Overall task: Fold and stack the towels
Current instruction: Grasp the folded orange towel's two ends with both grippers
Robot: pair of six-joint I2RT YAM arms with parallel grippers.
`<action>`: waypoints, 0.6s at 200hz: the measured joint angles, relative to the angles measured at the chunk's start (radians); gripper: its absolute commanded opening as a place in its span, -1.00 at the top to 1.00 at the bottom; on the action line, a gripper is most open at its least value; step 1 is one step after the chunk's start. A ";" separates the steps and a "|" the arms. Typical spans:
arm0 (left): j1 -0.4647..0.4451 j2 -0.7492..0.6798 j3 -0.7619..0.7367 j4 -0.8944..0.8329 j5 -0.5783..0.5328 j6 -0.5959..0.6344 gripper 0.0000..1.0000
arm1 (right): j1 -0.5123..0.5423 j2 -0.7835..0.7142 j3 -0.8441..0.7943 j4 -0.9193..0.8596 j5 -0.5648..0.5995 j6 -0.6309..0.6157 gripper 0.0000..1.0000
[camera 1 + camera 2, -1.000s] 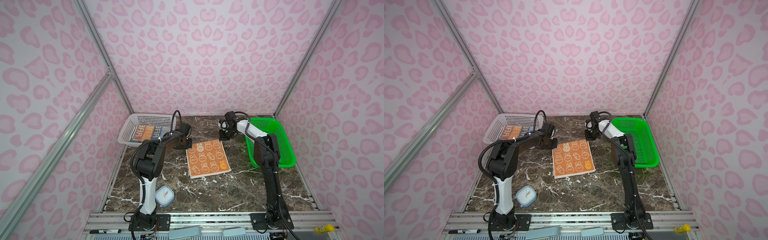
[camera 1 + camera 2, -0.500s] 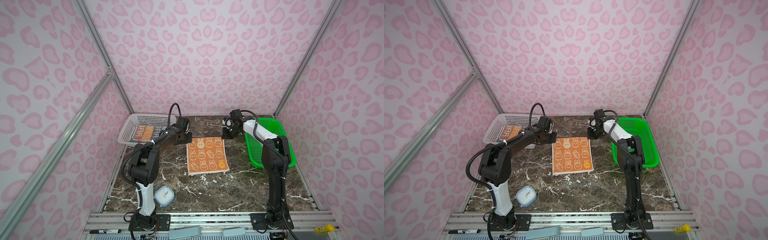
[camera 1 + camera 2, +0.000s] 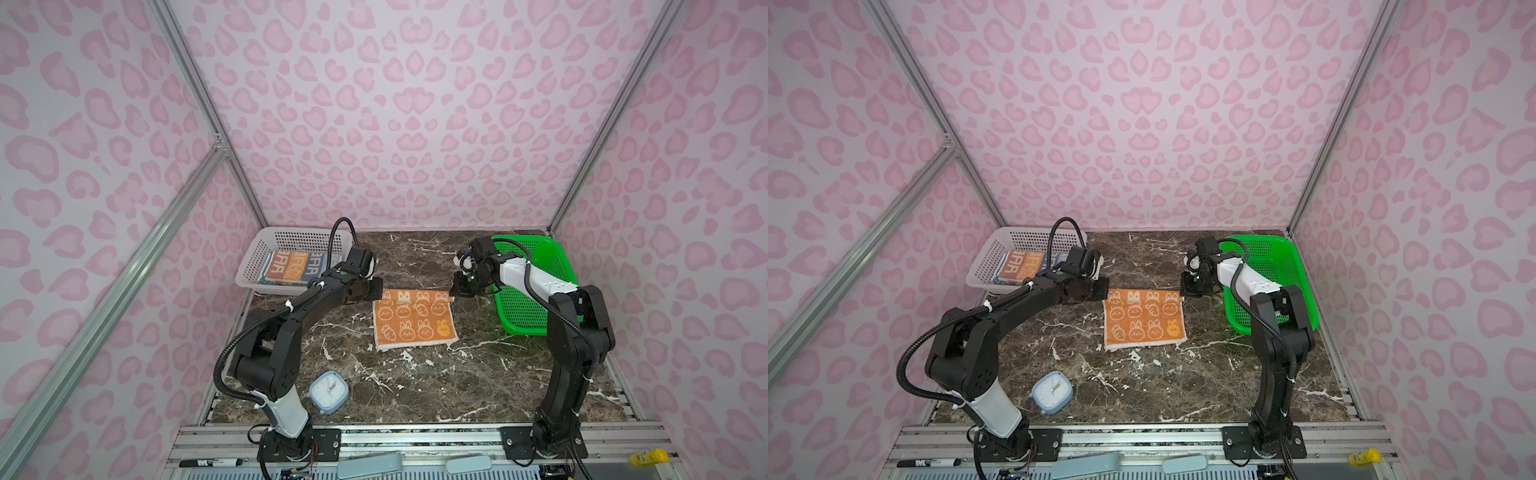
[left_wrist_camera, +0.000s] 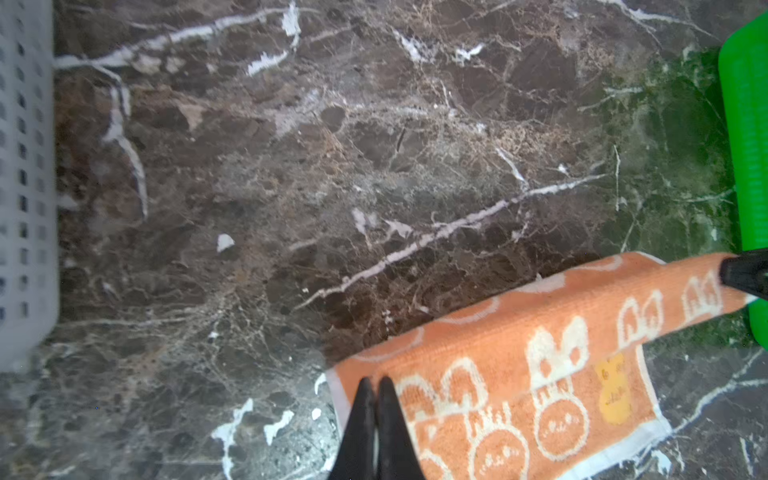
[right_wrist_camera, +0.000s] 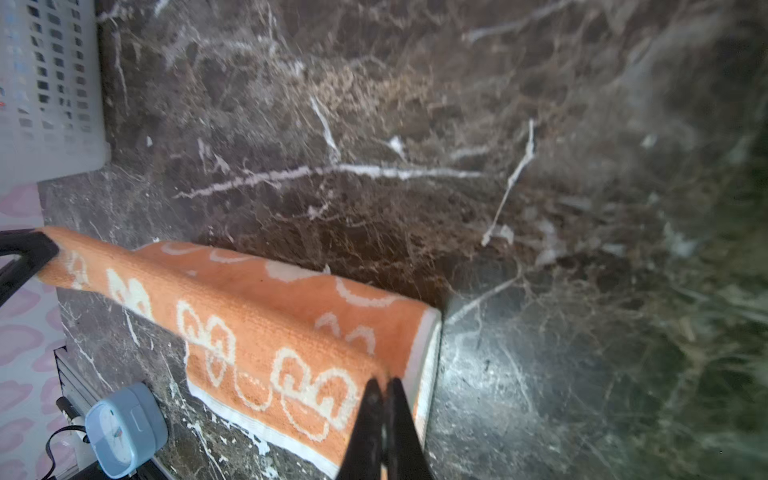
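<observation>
My left end effector [image 4: 376, 383] has its two slim black fingers pressed together on the far left corner of the orange towel [image 4: 519, 386]. My right end effector [image 5: 384, 384] is pinched in the same way on the towel's far right corner. Between the two grips the far edge of the towel is raised off the tabletop [image 3: 415, 382] and sags a little in the middle, with the hem curling under. The near half of the towel lies flat.

The towel is a square of looped terry, orange with cream outlines of rabbits and carrots in rows. It has a pale border and one yellow figure near its near right corner.

The tabletop around the towel is dark brown marble, glossy, with white veins and chips. Left of the towel and further back stands a white basket [image 3: 291, 241] of perforated plastic. In it lies a block-printed towel [image 3: 297, 266], folded flat, with large letters on its blue and orange blocks. Right of the orange towel sits a green basket [image 3: 536, 316] of fine mesh, tilted. Nearer than the towel and to its left rests a rounded pale blue clock [image 3: 329, 392].
</observation>
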 measured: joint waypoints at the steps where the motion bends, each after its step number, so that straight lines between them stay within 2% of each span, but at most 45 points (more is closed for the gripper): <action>1: -0.001 -0.001 -0.003 0.000 0.000 0.000 0.93 | 0.000 -0.001 -0.003 0.000 0.000 0.000 1.00; 34: -0.026 -0.040 -0.102 0.037 0.001 -0.025 0.94 | 0.016 -0.044 -0.092 0.031 0.002 0.007 1.00; 120: -0.079 -0.156 -0.239 0.090 -0.021 -0.085 0.94 | 0.054 -0.165 -0.255 0.081 0.035 0.033 1.00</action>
